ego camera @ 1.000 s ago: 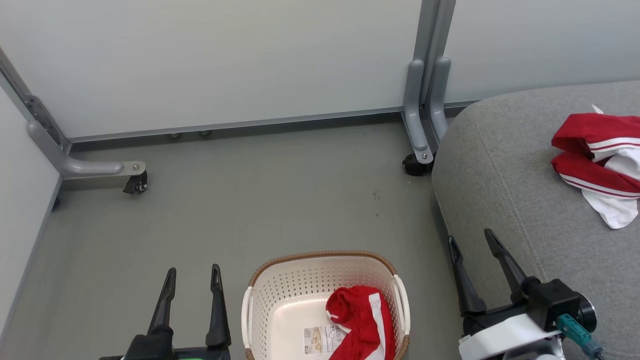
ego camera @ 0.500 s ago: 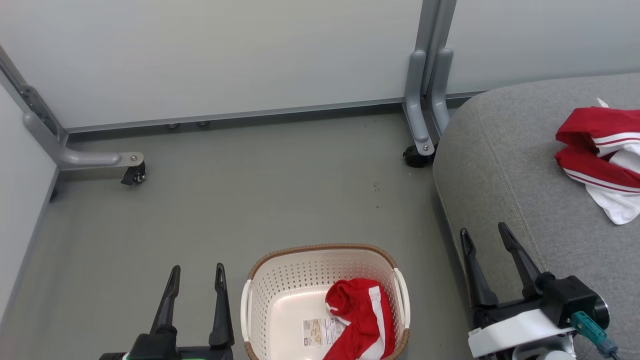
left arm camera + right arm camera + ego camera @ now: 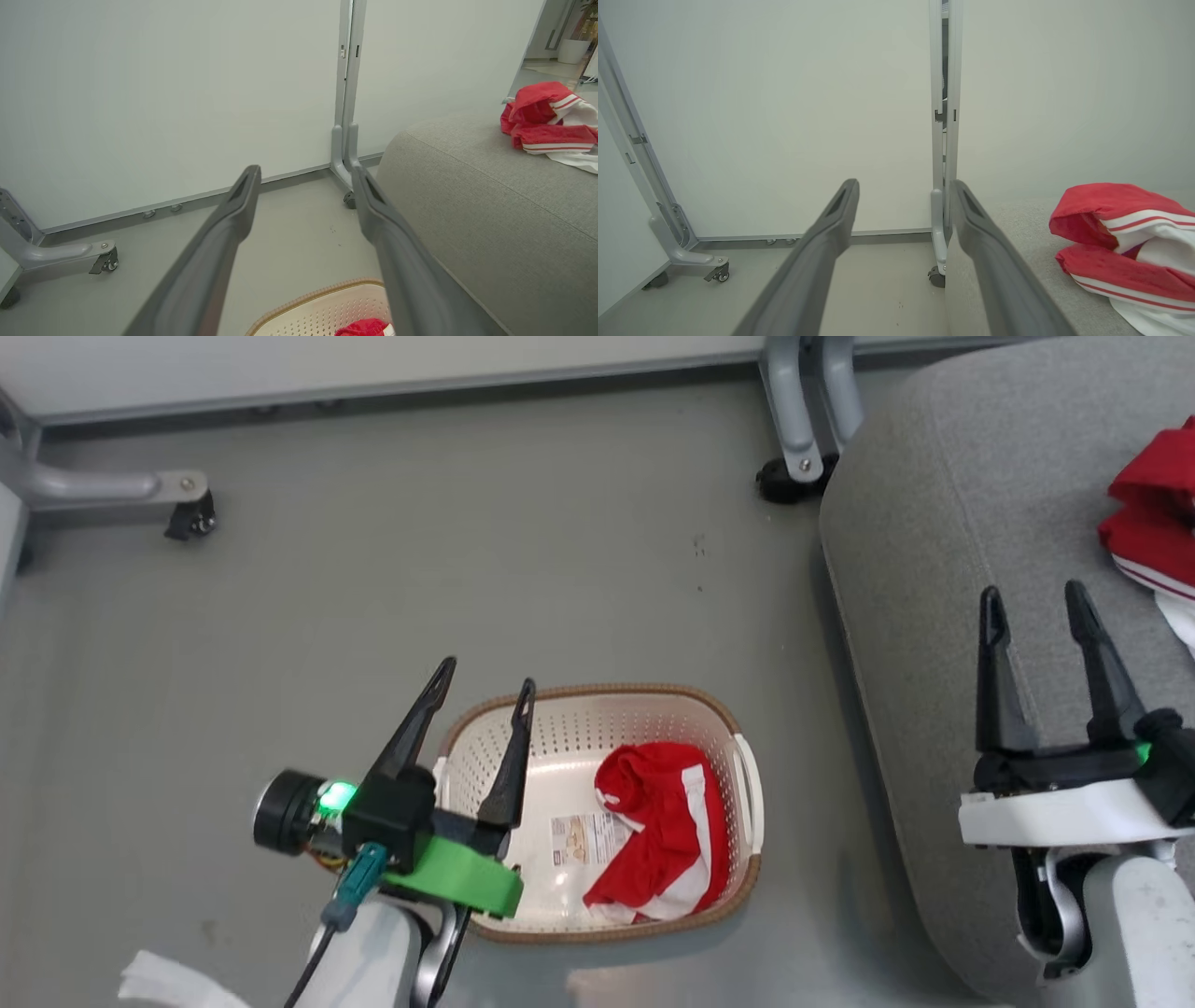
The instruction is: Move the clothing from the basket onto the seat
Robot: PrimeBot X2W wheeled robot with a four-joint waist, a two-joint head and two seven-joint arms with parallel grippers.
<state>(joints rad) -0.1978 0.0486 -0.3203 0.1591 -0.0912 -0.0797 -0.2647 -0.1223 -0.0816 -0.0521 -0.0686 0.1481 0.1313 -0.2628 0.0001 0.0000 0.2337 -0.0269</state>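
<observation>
A cream perforated basket with a brown rim stands on the floor, and one red and white garment lies in its right half beside a paper label. My left gripper hangs open above the basket's left rim, empty. A second red and white garment lies on the grey seat at the right, also seen as the garment and the garment on the seat. My right gripper is open over the seat, left of that garment, holding nothing.
Grey partition panels stand behind, with wheeled metal feet at the left and a caster by the seat's corner. Bare grey floor lies beyond the basket. A white scrap shows at the bottom left.
The head camera has tilted down, so the whole scene has shifted. My left gripper has lowered and swung right over the basket's left rim. The right gripper has moved over the seat.
</observation>
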